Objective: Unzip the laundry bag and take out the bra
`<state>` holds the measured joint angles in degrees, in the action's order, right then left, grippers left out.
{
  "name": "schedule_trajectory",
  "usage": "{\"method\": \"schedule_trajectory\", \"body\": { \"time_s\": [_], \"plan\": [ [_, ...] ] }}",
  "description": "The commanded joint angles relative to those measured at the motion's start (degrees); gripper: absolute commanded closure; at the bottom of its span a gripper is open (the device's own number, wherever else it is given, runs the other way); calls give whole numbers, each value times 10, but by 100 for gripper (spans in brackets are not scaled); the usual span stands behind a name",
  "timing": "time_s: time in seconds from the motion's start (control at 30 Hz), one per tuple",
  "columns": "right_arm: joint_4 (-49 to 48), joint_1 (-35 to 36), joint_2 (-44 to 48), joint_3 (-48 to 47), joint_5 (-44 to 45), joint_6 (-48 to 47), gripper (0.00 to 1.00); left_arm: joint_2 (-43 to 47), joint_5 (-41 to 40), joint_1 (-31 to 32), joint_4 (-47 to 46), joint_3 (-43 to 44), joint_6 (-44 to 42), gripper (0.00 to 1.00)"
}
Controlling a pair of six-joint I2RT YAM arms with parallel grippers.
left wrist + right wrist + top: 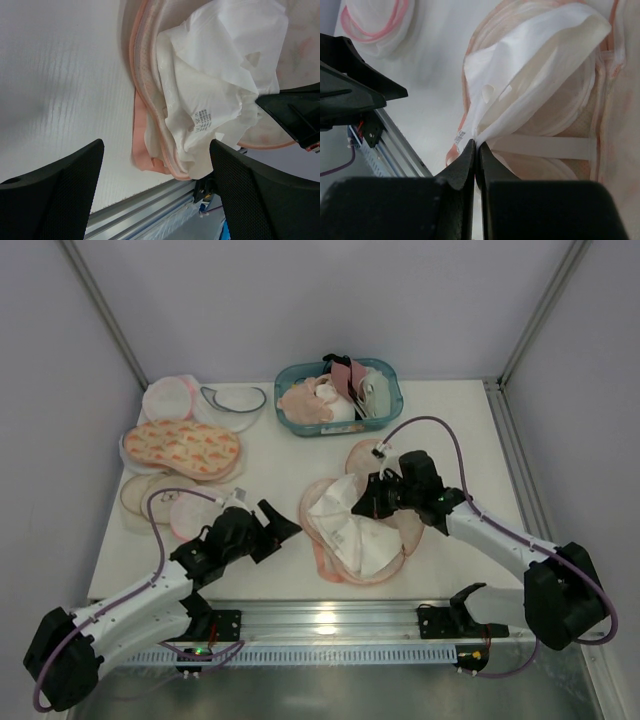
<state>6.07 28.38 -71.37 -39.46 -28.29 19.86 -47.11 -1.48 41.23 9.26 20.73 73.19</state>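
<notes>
Two hands are seen: the right hand (pixel 476 144) is clamped on the bra (pixel 530 65), the left hand (pixel 156 152) is spread apart. The bag (pixel 140 135) is largely hidden under the bra.

Top external: high, behind arm bases (pixel 215 625), looks down and forward over whole desk (pixel 280 480). Left wrist: low, close, faces past left hand (pixel 156 147) across desk to bra (pixel 215 65) and laundry bag (pixel 142 60). Right wrist: very close, faces along right hand (pixel 476 150) onto same bra. All three views share bra, laundry bag rim.
</notes>
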Motion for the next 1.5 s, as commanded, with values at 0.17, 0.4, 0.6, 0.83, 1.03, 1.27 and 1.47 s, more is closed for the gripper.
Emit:
{"method": "schedule_trajectory", "body": {
  "time_s": [0.17,0.4,0.6,0.83,1.03,1.27,1.47],
  "plan": [
    [3,-3,25,-149,-19,4,96,27,-6,0,-2,-3,3,12],
    [23,-17,-29,-280,-4,7,96,36,2,0,-9,-6,4,12],
    [52,-41,-155,-457,1,6,96,34,11,0,-25,-11,6,12],
    [51,-70,-338,-677,-22,26,96,41,35,0,-35,-17,11,12],
    [39,-82,-465,-813,2,51,96,55,38,0,-25,-17,10,12],
    [49,-97,-577,-910,103,61,96,86,31,0,11,-15,12,12],
    [25,-104,-620,-918,207,45,96,119,20,0,47,-12,13,12]
  ]
}}
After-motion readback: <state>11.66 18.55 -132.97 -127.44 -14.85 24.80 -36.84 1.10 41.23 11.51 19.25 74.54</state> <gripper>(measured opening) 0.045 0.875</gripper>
